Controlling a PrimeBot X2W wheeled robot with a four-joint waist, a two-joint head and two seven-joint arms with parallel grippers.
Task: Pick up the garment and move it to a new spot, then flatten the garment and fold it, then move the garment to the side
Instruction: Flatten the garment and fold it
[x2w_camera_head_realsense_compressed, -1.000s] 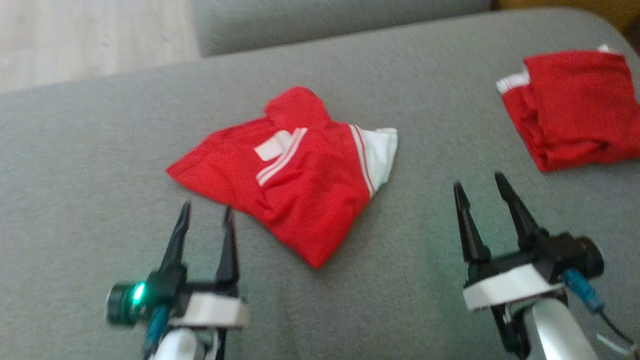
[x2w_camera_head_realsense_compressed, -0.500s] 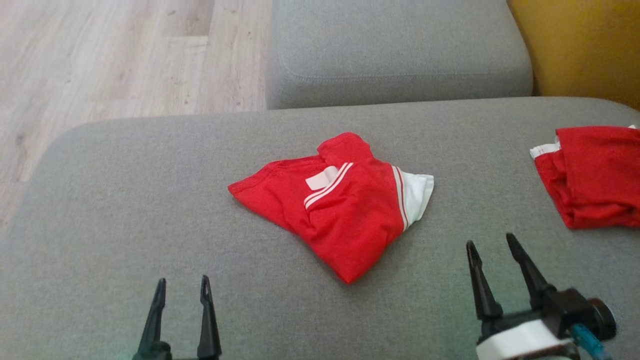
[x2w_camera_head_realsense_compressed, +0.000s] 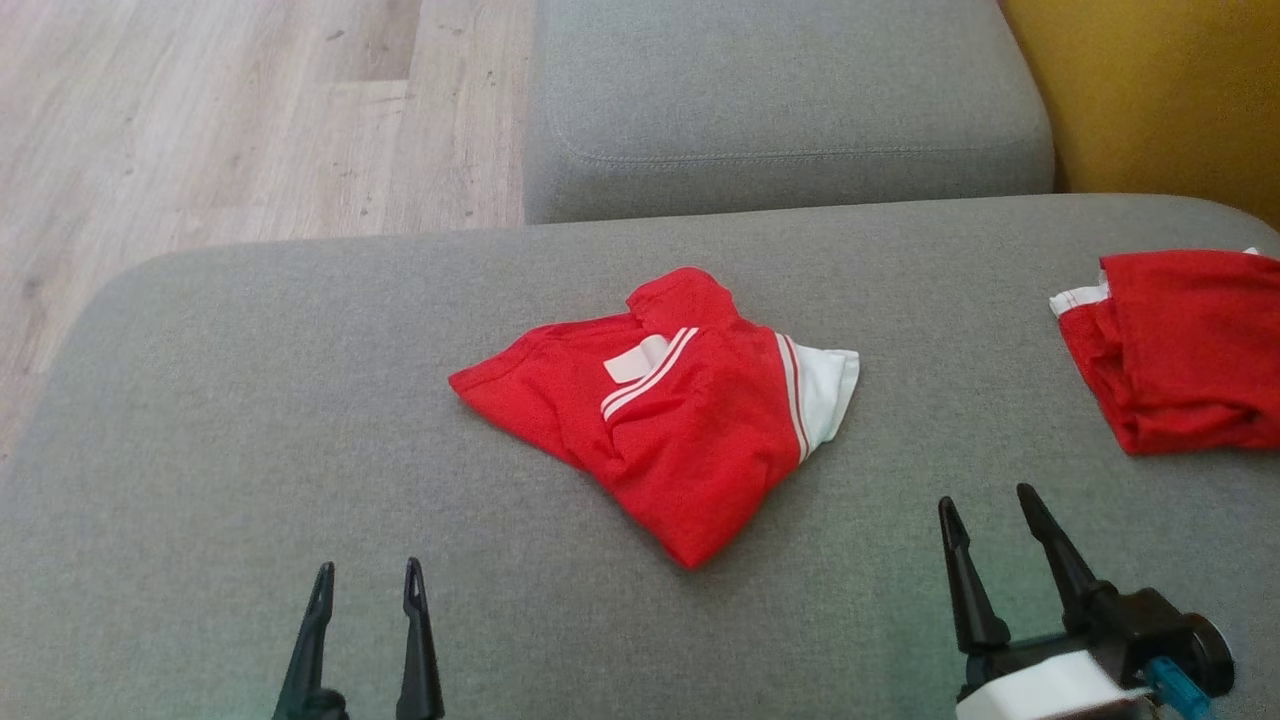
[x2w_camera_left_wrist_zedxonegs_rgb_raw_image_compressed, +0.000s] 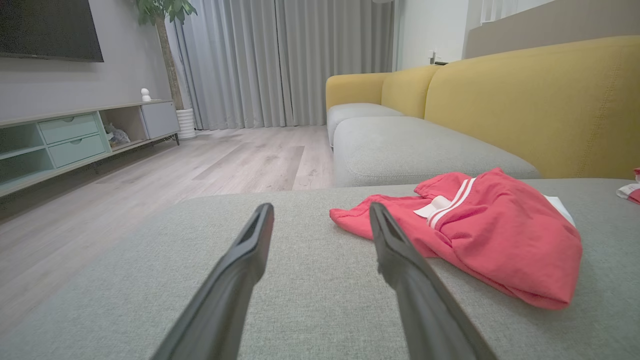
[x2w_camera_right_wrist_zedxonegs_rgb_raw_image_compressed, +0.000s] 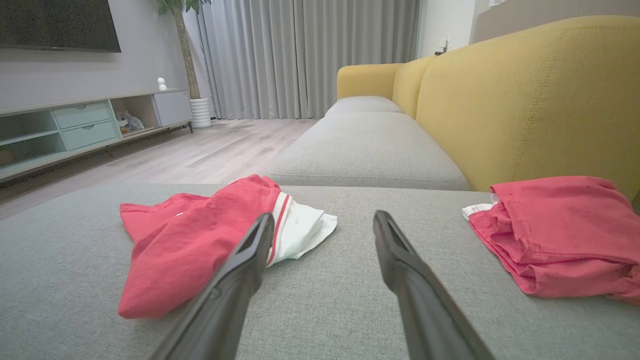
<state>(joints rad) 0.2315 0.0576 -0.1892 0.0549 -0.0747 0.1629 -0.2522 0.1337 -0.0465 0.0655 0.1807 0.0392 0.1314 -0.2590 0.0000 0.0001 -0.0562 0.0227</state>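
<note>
The garment is red with white stripes and a white panel. It lies crumpled in the middle of the grey seat cushion. My left gripper hovers open at the lower left, short of the garment's near-left edge and apart from it. My right gripper stands open at the lower right, to the right of the garment's white corner. In the left wrist view the garment lies ahead and right of my open left gripper. In the right wrist view the garment lies ahead and left of my open right gripper.
A second red garment, folded with a white edge, rests at the cushion's right end. Behind is another grey cushion and the yellow sofa back. Wooden floor lies beyond the cushion's left and far-left edges.
The head view has shifted, bringing the floor and the far cushion into the picture, and both grippers sit lower in it. The garment lies as before. Both grippers stay open.
</note>
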